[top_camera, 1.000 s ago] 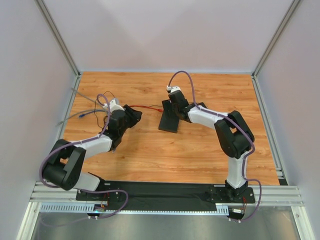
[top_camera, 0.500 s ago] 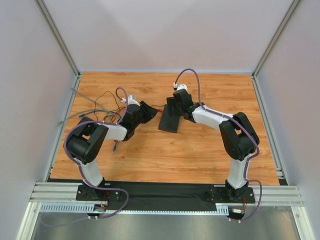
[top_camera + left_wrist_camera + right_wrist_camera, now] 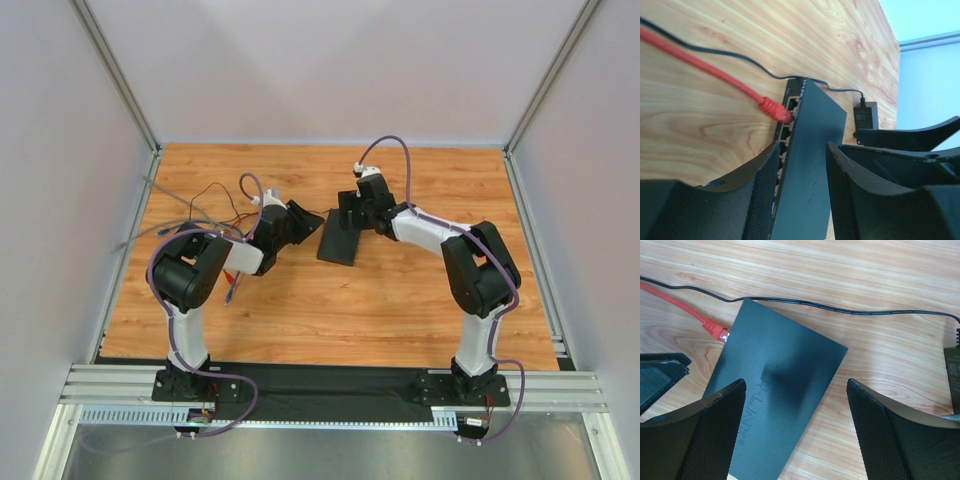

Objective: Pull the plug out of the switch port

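Note:
The flat black switch [image 3: 338, 240] lies at mid-table. In the left wrist view the switch [image 3: 810, 165] shows edge-on, with its ports on the left edge. A red plug [image 3: 772, 108] on a red cable sits in one port. The plug [image 3: 715, 330] also shows at the switch's [image 3: 775, 390] far left corner in the right wrist view. My left gripper [image 3: 306, 220] is open just left of the switch, and in its own view the left gripper [image 3: 802, 147] has the switch beyond its fingertips. My right gripper [image 3: 352, 212] is open over the switch's far end and, in its own view, the right gripper [image 3: 796, 385] is empty.
A thin black power cable [image 3: 850, 310] runs past the switch's far end to a small black adapter block [image 3: 865, 115]. Loose red, black and grey wires [image 3: 195, 212] lie at the left of the table. Side walls and metal rails border the table.
My left arm has swung right, bringing its gripper from left of mid-table up to the switch's port edge. My right gripper has shifted slightly right and farther back.

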Tool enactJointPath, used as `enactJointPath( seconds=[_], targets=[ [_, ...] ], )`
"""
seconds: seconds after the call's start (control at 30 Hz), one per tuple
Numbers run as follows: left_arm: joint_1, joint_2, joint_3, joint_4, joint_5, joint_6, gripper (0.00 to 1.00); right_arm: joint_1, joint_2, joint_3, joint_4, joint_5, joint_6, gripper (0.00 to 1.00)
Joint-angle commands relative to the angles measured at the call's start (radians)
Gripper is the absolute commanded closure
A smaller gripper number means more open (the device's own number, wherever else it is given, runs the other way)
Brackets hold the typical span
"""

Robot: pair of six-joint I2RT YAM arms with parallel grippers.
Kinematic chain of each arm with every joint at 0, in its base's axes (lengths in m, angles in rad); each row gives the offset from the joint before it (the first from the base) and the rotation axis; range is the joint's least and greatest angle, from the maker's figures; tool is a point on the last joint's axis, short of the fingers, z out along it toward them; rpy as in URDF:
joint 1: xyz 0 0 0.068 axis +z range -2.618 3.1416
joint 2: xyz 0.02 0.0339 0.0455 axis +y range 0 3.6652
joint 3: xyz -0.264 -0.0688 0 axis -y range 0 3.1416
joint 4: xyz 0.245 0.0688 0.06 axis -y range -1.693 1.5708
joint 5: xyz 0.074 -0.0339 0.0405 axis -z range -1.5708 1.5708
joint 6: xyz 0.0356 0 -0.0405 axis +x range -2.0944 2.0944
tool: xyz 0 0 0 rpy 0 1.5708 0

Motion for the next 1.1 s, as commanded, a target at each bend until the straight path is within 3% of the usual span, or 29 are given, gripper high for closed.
enactJointPath(
  seconds=[0.0,0.63,1.07],
  targets=[
    [-0.009,0.026,0.04,0.034,0.021,-0.016,0.5,-0.026,0.02,-0.007,0.053,-0.068,0.025,0.17],
    [-0.007,0.118,0.066,0.049,0.004,-0.163,0.51,-0.029,0.132,0.104,-0.061,-0.015,0.041,0.43],
    [0.009,0.16,0.069,0.046,-0.039,-0.272,0.54,-0.029,0.175,0.138,-0.114,-0.022,0.042,0.45]
  ],
)
